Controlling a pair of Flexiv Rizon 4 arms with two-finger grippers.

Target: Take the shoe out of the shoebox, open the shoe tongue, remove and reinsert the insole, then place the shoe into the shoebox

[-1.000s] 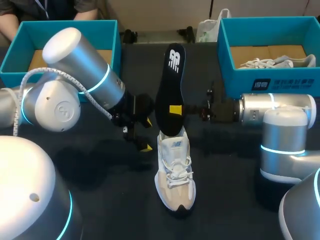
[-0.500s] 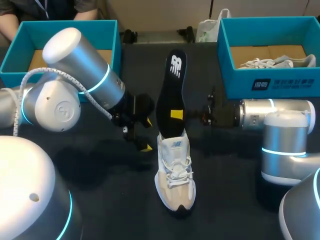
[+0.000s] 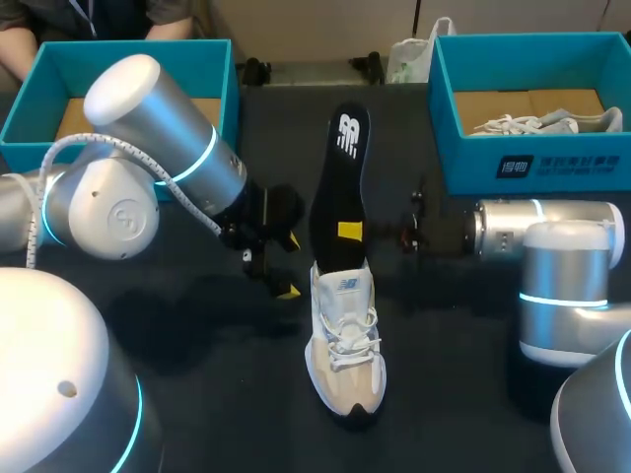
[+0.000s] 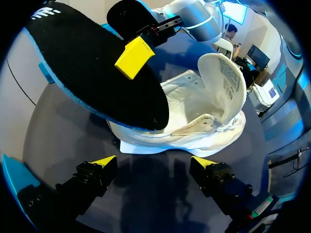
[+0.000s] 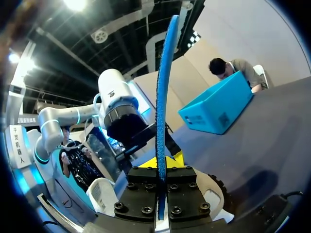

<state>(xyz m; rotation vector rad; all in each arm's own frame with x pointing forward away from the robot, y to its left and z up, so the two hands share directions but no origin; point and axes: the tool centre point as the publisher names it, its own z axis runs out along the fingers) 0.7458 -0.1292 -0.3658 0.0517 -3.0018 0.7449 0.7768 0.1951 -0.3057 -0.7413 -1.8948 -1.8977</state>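
Observation:
A white sneaker stands on the dark table, tongue pulled up. The black insole slants up above the shoe's heel, its lower end at the collar. My right gripper is shut on the insole's lower part, coming in from the right. In the right wrist view the insole runs edge-on, blue, between the shut fingers of the right gripper. My left gripper hangs open just left of the shoe, holding nothing. In the left wrist view the left gripper faces the shoe's side, with the insole above it.
A blue shoebox stands at the back left. A second blue shoebox at the back right holds another pale shoe. A white bag lies at the table's far edge.
The right gripper has lowered the insole a little toward the shoe and shifted it slightly right. The left arm and the shoe have stayed still.

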